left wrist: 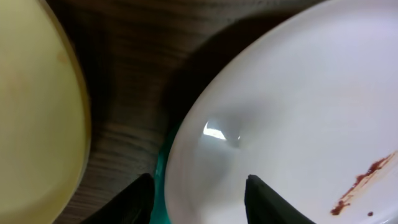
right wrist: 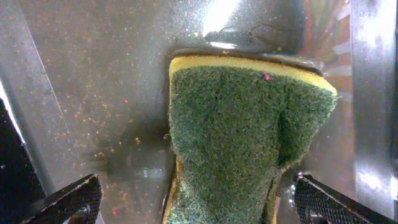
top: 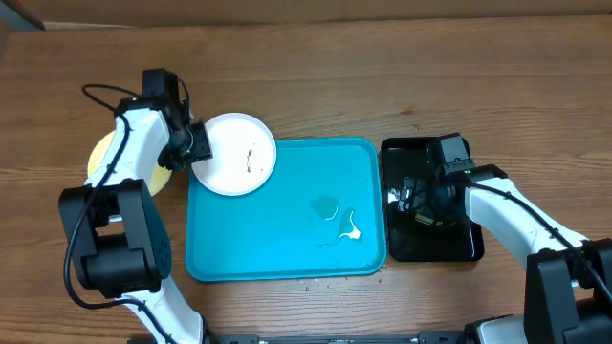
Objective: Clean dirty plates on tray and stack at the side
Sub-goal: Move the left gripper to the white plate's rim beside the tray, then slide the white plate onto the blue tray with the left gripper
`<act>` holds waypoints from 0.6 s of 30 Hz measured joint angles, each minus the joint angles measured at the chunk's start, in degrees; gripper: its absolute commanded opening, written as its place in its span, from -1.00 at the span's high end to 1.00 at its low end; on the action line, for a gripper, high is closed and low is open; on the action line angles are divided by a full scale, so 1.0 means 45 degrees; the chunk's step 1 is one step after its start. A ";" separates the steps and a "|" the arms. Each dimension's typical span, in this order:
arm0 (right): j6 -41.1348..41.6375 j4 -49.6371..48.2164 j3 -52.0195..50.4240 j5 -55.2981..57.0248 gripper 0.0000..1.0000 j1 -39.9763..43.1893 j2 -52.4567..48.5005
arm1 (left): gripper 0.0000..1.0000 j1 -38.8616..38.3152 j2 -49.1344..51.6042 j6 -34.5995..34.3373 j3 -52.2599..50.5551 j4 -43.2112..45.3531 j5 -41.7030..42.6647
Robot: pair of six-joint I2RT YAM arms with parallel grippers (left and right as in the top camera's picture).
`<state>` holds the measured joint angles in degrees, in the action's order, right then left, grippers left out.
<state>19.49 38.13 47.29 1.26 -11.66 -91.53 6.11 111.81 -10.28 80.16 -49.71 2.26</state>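
On wooden desk (top: 382, 76): pale yellow-green plate (top: 98, 158) far left, off the tray. Left end effector (top: 199, 148) astride smeared white plate (top: 239, 153) rim; clamped or not, unclear. Plate overlapping far-left corner of turquoise tray (top: 277, 229), lengthwise left-right. Right end effector (top: 421, 203) spread wide over sponge (right wrist: 242, 143) in black tray (top: 459, 247).

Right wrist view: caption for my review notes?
Open right gripper over a green-and-yellow sponge in the black tray.

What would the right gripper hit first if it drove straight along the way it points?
The sponge, green scrub side facing the camera, lying in the black tray. It sits in line between the open fingers of the right gripper, so it would probably be met before the tray floor, though depth is unclear.
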 measured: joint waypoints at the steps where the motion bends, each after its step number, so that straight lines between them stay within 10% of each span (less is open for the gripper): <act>1: 0.0000 0.0000 0.0000 0.0000 -1.00 0.0000 0.0000 | 0.17 -0.0015 0.0005 -0.0005 -0.0019 -0.0015 0.0015; 5: 0.0000 -0.0005 0.0000 0.0005 -1.00 0.0000 0.0000 | 0.42 -0.0029 0.0005 0.0053 -0.0019 0.0039 0.0029; 18: 0.0000 -0.0005 0.0000 0.0005 -1.00 0.0000 0.0000 | 0.38 -0.1083 0.0005 0.0049 -0.0340 -0.0039 0.0539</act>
<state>19.49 38.11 47.29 1.28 -11.66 -91.53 1.23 111.83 -10.07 78.63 -49.89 4.69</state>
